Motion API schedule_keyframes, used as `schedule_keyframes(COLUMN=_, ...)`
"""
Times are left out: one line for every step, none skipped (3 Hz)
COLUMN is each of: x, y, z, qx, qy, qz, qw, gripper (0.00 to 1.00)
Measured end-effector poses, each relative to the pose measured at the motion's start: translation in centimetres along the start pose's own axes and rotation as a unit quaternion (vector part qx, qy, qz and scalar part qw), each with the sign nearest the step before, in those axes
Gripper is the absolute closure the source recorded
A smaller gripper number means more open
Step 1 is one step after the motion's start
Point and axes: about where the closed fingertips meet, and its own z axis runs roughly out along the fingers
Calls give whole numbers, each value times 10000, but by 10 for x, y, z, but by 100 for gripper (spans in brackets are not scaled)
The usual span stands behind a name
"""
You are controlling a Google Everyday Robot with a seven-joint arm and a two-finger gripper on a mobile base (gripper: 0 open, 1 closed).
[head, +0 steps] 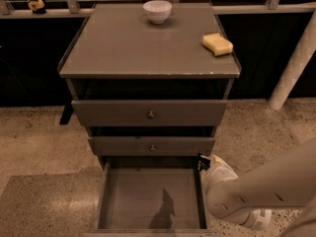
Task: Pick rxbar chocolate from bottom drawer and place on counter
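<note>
Rxbar chocolate [202, 162] shows only as a small black scrap with white print at the far right corner of the bottom drawer [126, 196], above its right wall and right at the tip of the gripper [206, 166]. The gripper clasps it; the pale wrist [222, 191] hides the rest. The drawer is pulled out. On the counter [128, 48] a white bowl [157, 11] stands at the far edge and a yellow sponge [217, 44] lies to the right.

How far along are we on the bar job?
Done: bottom drawer is open, its floor showing no bar. In hand: the gripper sits at the drawer's right rear corner; it holds the rxbar chocolate. Left: no bar on the counter yet.
</note>
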Motion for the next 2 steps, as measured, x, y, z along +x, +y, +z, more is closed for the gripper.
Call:
schedule_keyframes(x=-47, y=-15, z=-1, qx=226, qy=-358, qz=-393, qw=9983, gripper=100)
schedule_keyframes(x=-96, y=-35, z=-18, qx=598, qy=-773, qz=-711, qw=9927, gripper=100)
